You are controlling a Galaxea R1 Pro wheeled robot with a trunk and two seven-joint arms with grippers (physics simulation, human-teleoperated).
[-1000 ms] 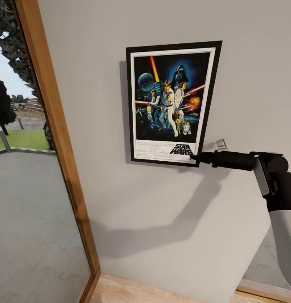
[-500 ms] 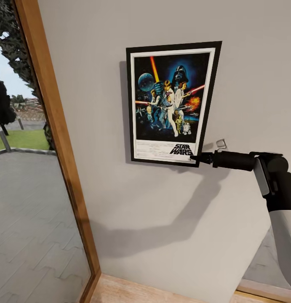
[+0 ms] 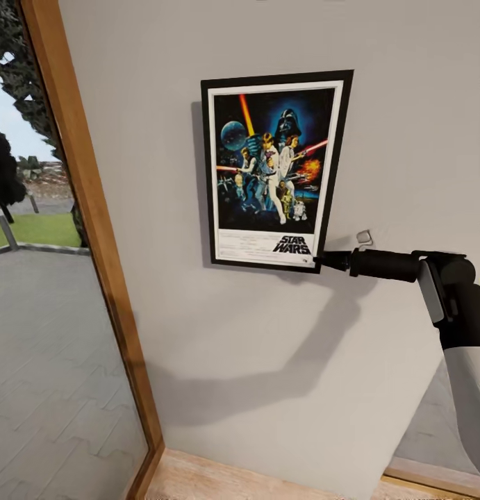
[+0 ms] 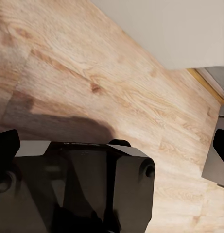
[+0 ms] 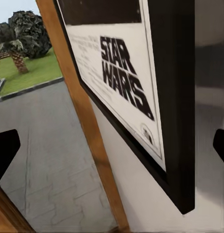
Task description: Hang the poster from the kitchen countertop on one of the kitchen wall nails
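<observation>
The Star Wars poster (image 3: 271, 170) hangs upright and flat against the grey wall (image 3: 267, 361), black frame and white border showing. My right gripper (image 3: 321, 260) reaches in from the right and ends at the poster's lower right corner. In the right wrist view the poster (image 5: 116, 77) is close in front, its "STAR WARS" lettering large. The right gripper (image 5: 112, 145) is open there, its fingertips (image 5: 4, 150) far apart at the picture's edges and not touching the frame. My left gripper (image 4: 112, 153) hangs open over the wooden floor (image 4: 92, 73). The kitchen countertop is out of view.
A small metal part of my right gripper shows just right of the poster, above my right arm (image 3: 462, 312). A tall wood-framed window (image 3: 94, 243) stands left of the wall, with a paved terrace outside. A dark part of the robot (image 4: 82, 189) sits below the left gripper.
The whole view has shifted slightly, so wall, window frame and poster sit further left. The right gripper's tip overlapped the poster's lower right corner before and now sits just at its edge.
</observation>
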